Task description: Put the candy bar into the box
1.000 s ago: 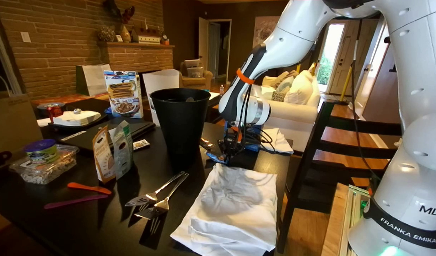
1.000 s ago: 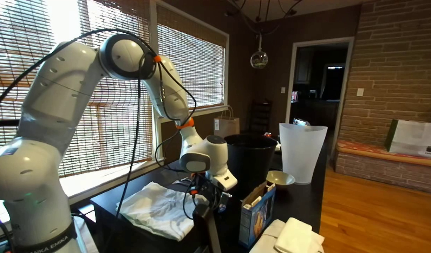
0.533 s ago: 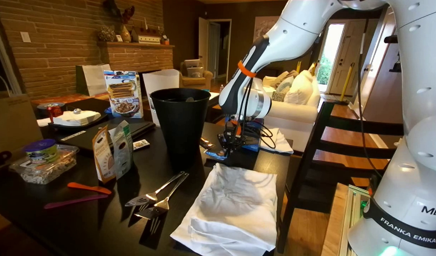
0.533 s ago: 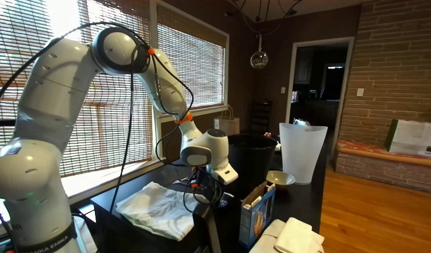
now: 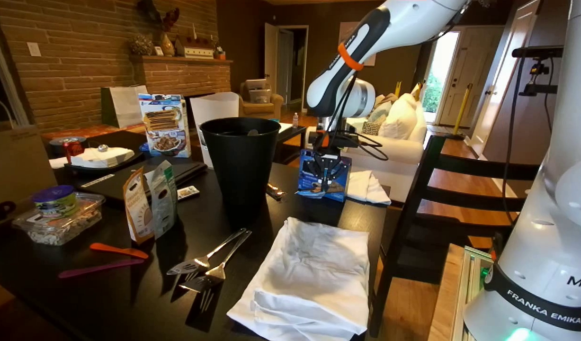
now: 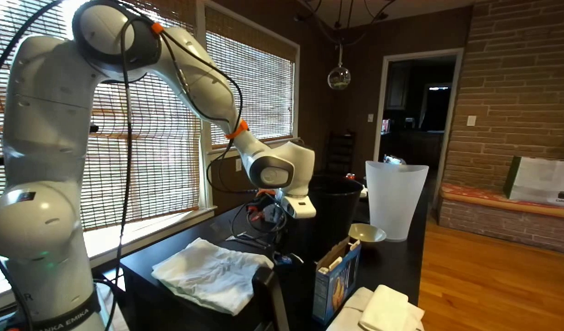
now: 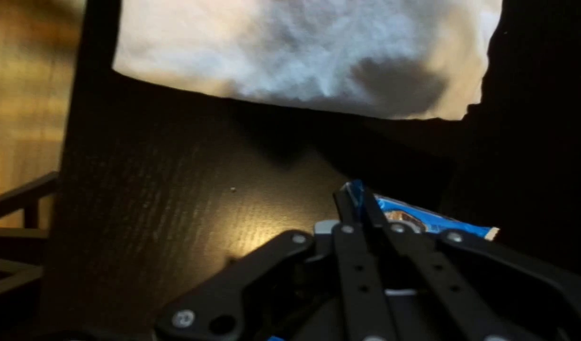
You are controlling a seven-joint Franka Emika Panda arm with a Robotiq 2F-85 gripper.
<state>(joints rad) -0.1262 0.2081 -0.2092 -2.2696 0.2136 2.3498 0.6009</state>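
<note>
Over the table (image 7: 143, 199), pinching the bar (image 7: 437, 222) by one end in the gripper (image 7: 357, 199), near the open-topped box (image 6: 339, 285). Legible on the arm's base (image 5: 531, 284): "FRANKA EMIKA", "ML". Farther out, inside a clear tub (image 5: 91, 218), pale pieces (image 5: 53, 233).

Pairs and singles, by count

On the table (image 5: 105, 303), two bins (image 5: 240, 166), two pouches (image 5: 138, 208), two coloured utensils (image 5: 119, 250) and two metal servers (image 5: 219, 271) are counted. One blue box (image 6: 337, 282), one cereal carton (image 5: 165, 125), one bowl (image 6: 367, 235) and one purple-lidded tub (image 5: 57, 206) are also seen, with one blue-wrapped candy bar (image 7: 439, 223).
</note>
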